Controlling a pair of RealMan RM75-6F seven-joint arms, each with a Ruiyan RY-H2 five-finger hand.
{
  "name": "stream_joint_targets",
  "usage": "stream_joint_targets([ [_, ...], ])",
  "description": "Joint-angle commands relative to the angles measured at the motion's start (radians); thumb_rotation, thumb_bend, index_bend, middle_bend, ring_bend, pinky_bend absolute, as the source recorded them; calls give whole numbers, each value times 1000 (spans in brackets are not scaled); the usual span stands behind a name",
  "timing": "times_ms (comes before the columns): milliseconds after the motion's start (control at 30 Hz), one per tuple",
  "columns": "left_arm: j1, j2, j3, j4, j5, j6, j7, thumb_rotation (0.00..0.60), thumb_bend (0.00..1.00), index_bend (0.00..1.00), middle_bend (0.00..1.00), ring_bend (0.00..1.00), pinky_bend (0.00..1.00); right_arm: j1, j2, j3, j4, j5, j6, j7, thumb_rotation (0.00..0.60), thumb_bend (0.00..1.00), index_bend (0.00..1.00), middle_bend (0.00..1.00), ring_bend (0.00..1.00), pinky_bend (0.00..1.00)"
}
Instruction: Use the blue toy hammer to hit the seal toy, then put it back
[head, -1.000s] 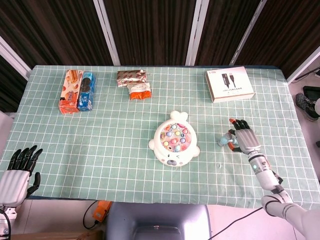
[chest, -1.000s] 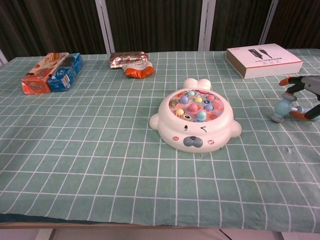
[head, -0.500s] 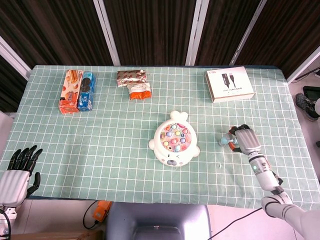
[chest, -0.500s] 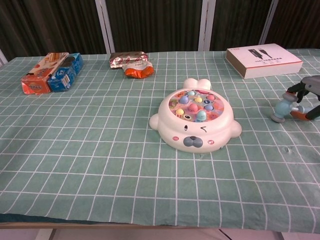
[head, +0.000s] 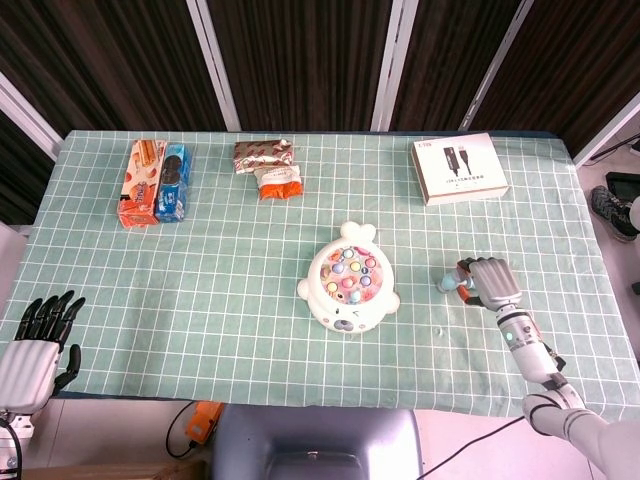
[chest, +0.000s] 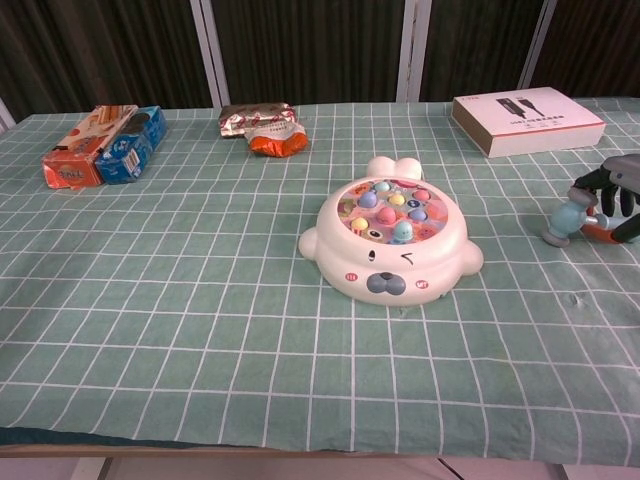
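Blue toy hammer (chest: 568, 219) on the counter (head: 230, 290), right hand's (head: 493, 284) fingers (chest: 598, 186) curled around its handle, right of the seal toy (head: 346, 288).

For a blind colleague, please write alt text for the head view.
The robot's right hand closes over the blue toy hammer on the green checked tablecloth, right of the white seal toy. The left hand waits off the table's near-left corner.
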Motion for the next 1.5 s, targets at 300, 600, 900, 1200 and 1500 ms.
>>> stream_joint_targets([
  [300, 1, 0, 0, 0, 1, 3, -1, 600, 639, 32, 13, 0, 17, 0, -14, -2, 23, -9, 7, 22, 600, 594, 915, 611, 592, 658],
  [600, 2, 0, 0, 0, 2, 4, 0, 600, 641, 31, 14, 0, 17, 3, -9, 14, 16, 4, 8, 34, 600, 594, 914, 612, 596, 661],
  [900, 1, 0, 0, 0, 4, 4, -1, 600, 645, 31, 13, 0, 17, 20, 96, 59, -146, 7, 64, 13, 600, 599, 908, 612, 599, 662],
  [1200, 2, 2, 1, -1, 7, 6, -3, 600, 654, 32, 14, 0, 17, 68, 327, 147, -627, 53, 81, -251, 600, 622, 899, 612, 599, 662],
  [1500, 4, 5, 1, -1, 10, 11, -11, 600, 663, 31, 13, 0, 17, 178, 440, 196, -982, 252, -8, -674, 600, 645, 896, 612, 599, 662],
])
